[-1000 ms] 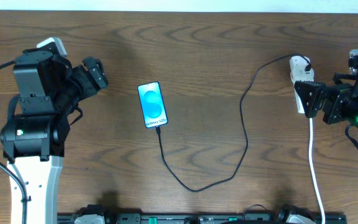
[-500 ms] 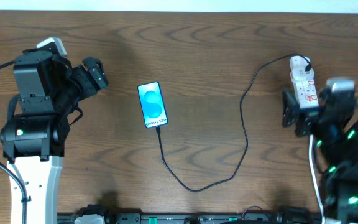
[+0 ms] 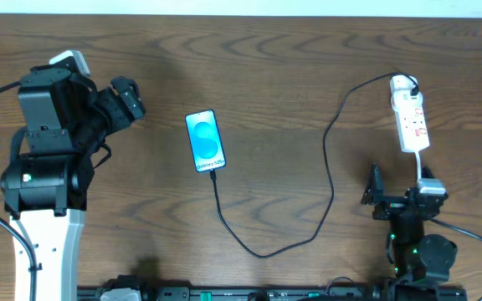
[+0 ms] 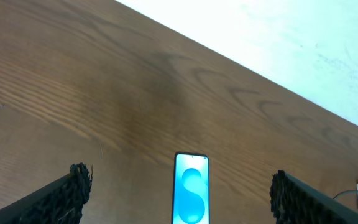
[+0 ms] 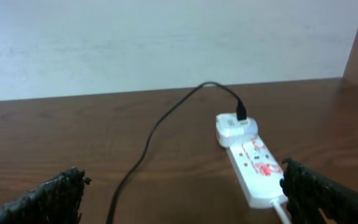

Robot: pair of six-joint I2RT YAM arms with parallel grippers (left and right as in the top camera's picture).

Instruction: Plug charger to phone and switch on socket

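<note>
left hand [image 4: 179,190] and right hand [image 5: 182,186] wide apart, empty, fingers [image 4: 73,196] half out of frame; lower end of phone [image 4: 191,186] likewise

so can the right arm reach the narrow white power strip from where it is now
Probably yes: the right gripper is open and empty, pointed at the narrow white power strip, with only wooden table and the strip's white cord between them. The thin black cable trails off to one side.
</note>
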